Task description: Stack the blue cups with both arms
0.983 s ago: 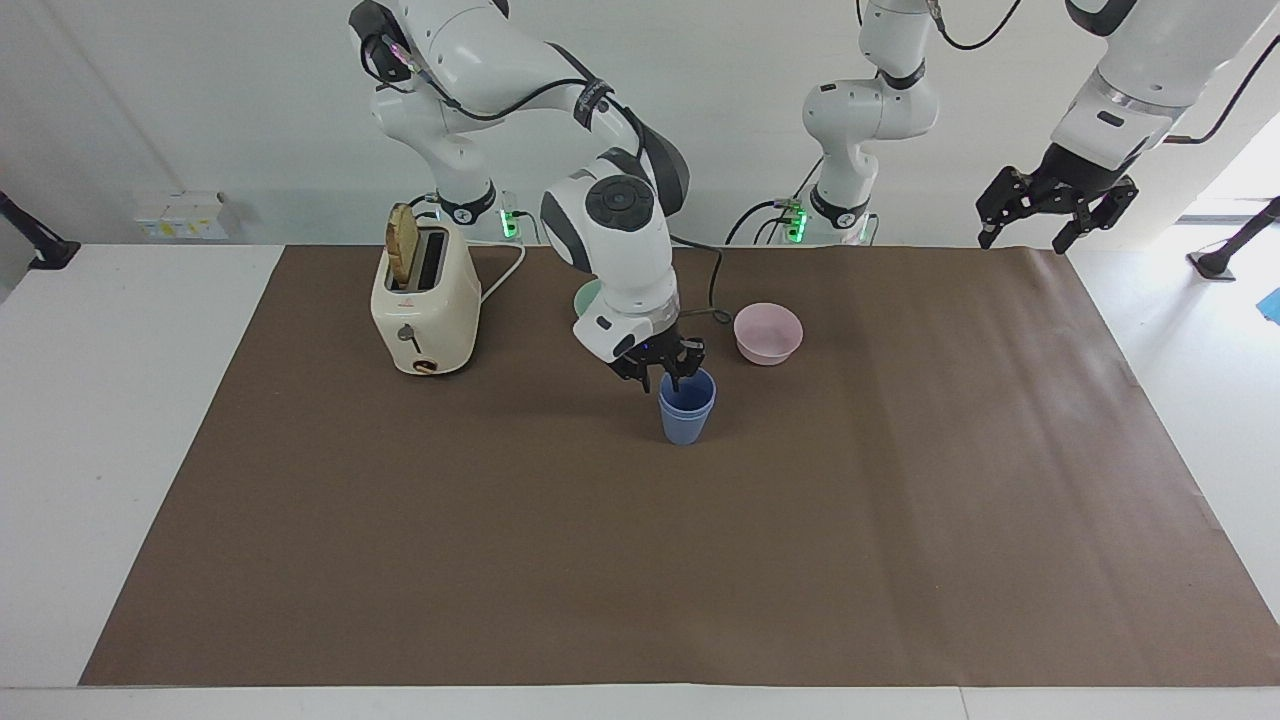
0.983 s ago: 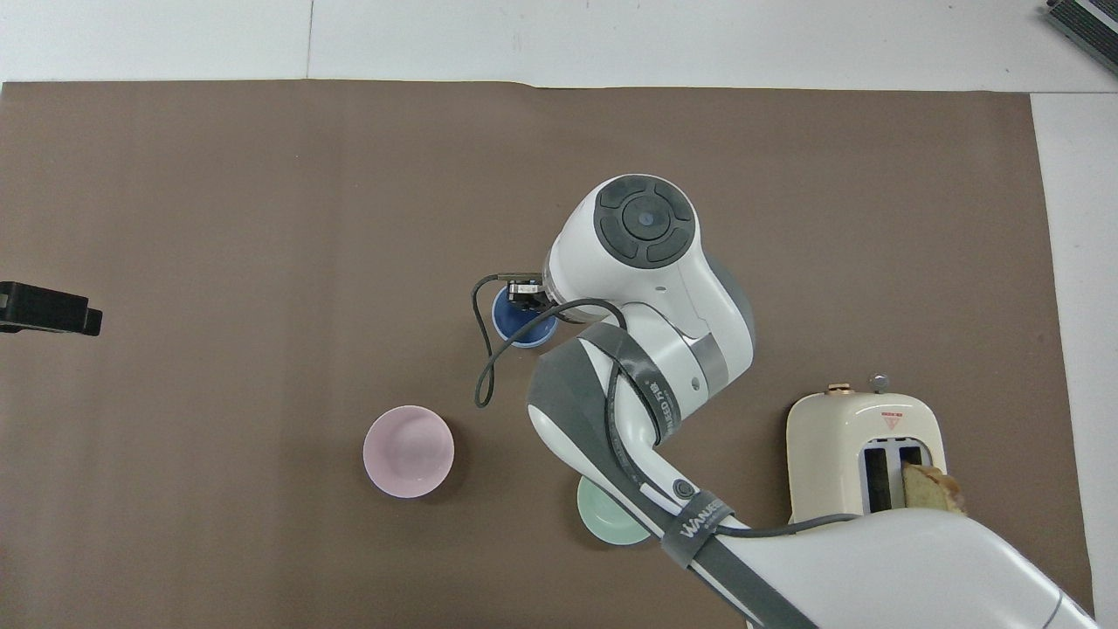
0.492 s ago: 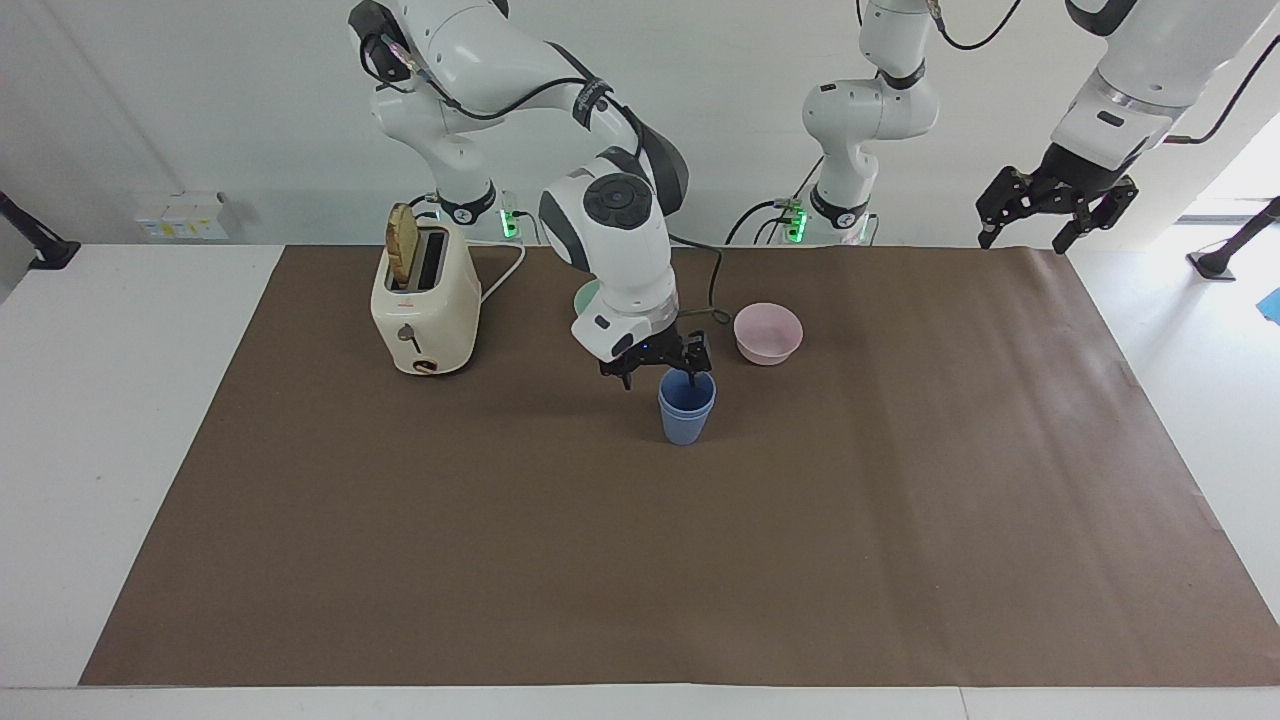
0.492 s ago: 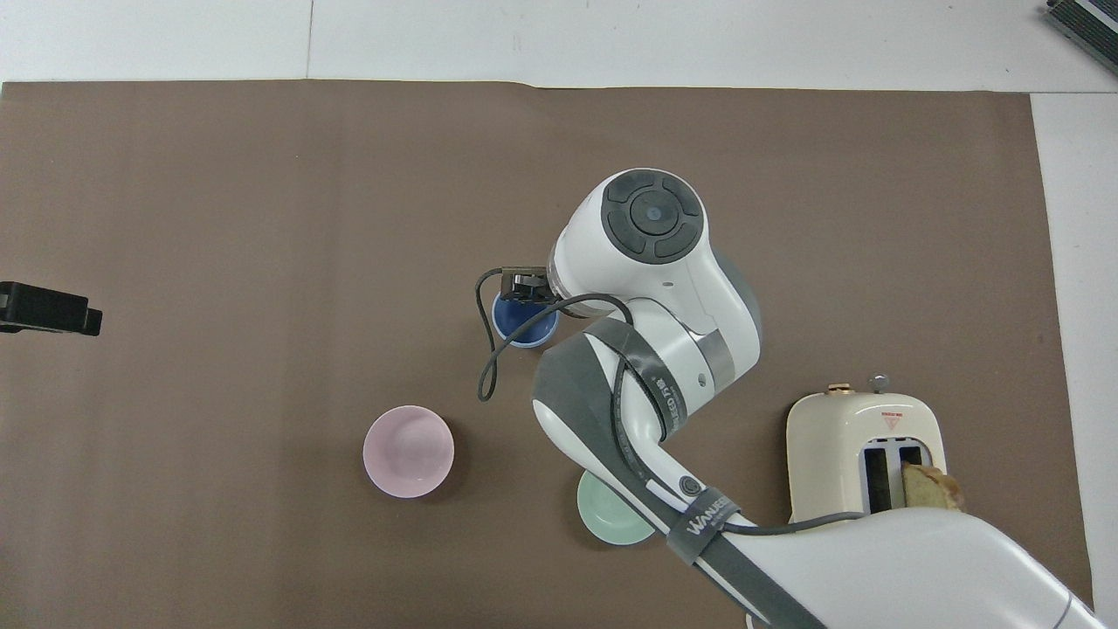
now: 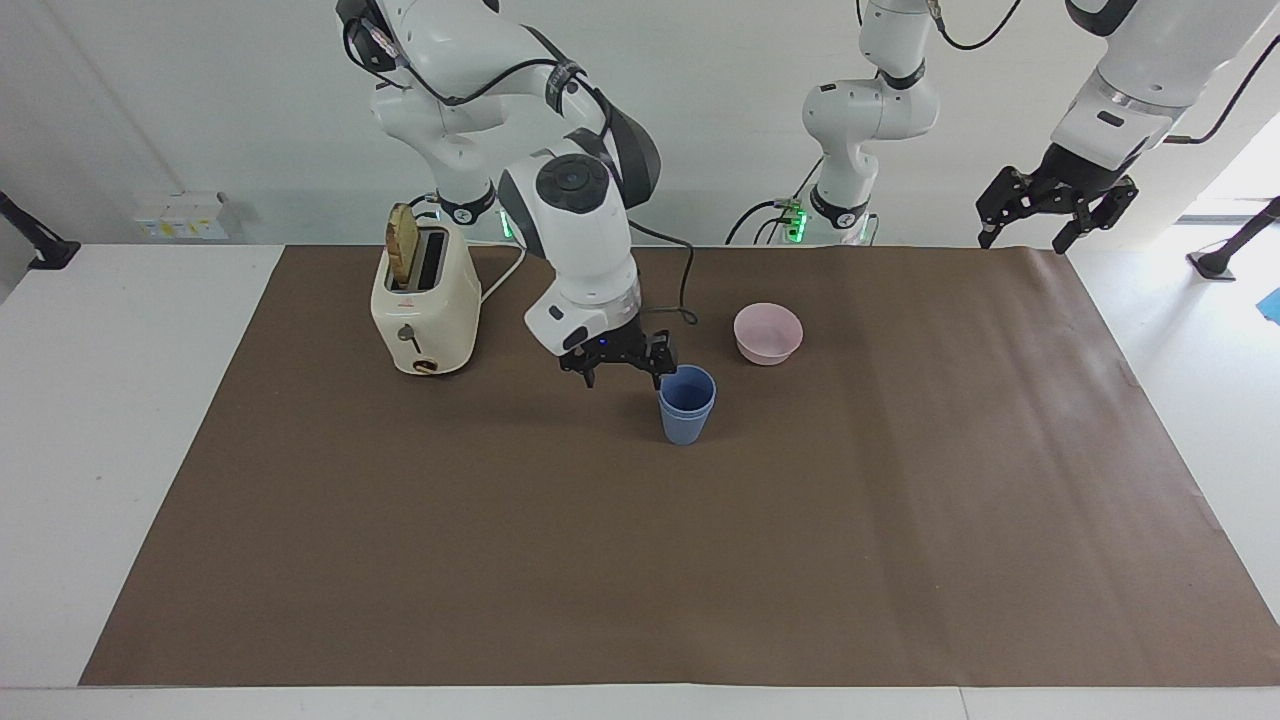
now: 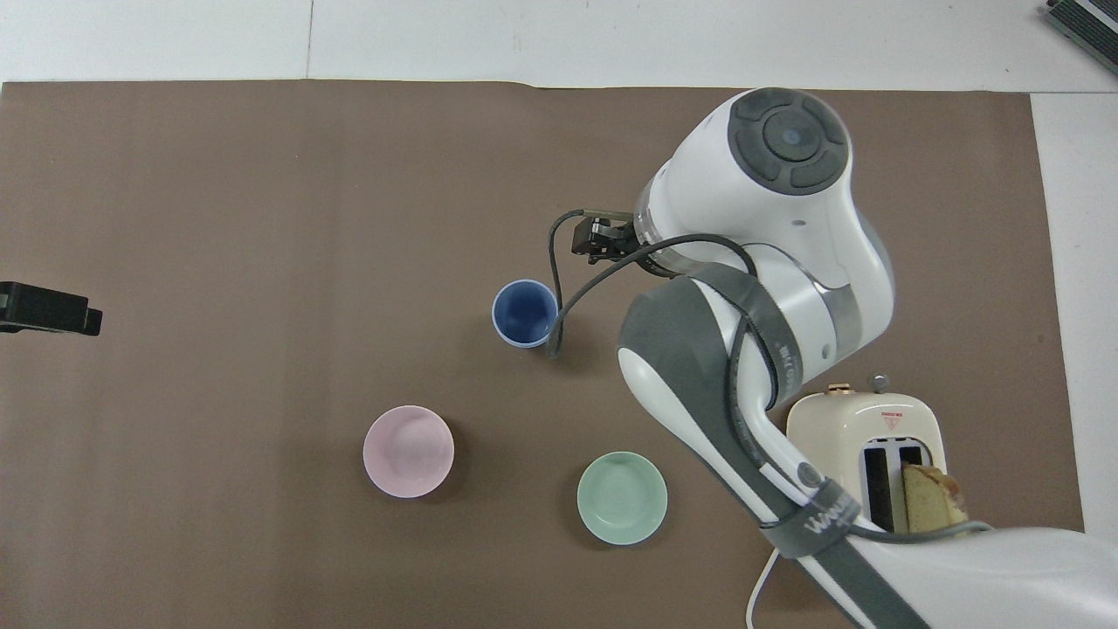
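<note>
The two blue cups [image 5: 687, 405] stand nested one in the other on the brown mat, near its middle; from above they show as one blue ring [image 6: 524, 313]. My right gripper [image 5: 625, 372] is open and empty. It hangs well above the mat beside the cups, toward the right arm's end, clear of their rim; it also shows in the overhead view [image 6: 599, 240]. My left gripper [image 5: 1050, 215] is open and empty, and waits raised over the mat's corner at the left arm's end; its tip shows in the overhead view [image 6: 48, 308].
A cream toaster [image 5: 425, 300] with a bread slice in one slot stands toward the right arm's end [image 6: 865, 450]. A pink bowl [image 5: 768, 333] and a mint-green bowl [image 6: 622, 498] sit nearer to the robots than the cups.
My right gripper opened, let go of the upper cup's rim, rose, and moved away toward the right arm's end. The cups stay nested. The left arm has not moved.
</note>
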